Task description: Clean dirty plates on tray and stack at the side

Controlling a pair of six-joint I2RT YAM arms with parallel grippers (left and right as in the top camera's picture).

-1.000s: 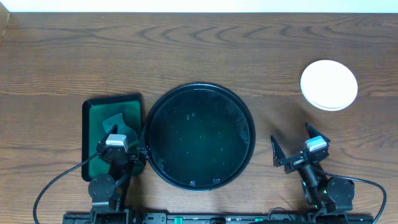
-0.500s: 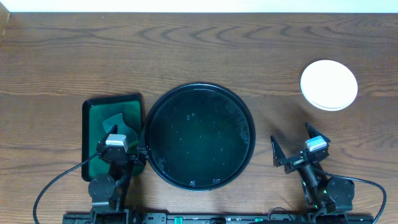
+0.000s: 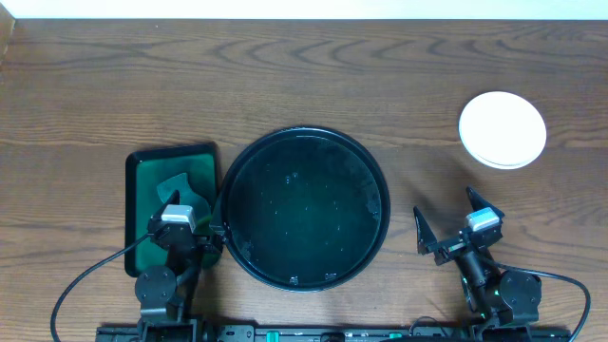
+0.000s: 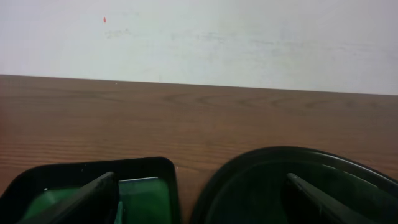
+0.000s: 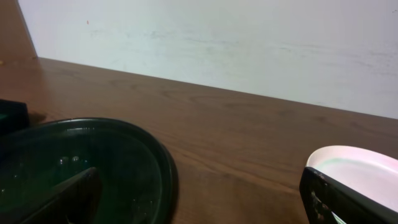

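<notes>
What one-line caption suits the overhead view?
Stacked white plates sit off the black tray; the left gripper and right gripper wait open.

Glossy black tray (image 3: pixel 236 190), smooth white plates (image 3: pixel 503 129), matt wood-grain table (image 3: pixel 285 85).

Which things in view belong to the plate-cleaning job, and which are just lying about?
Job:
- white plates, stacked at the far right, off the tray
- round black tray, no plate on it now

Lying about:
- green rectangular tray, just left of the black one
- green cloth-like piece lying in it, possibly a wiper
</notes>
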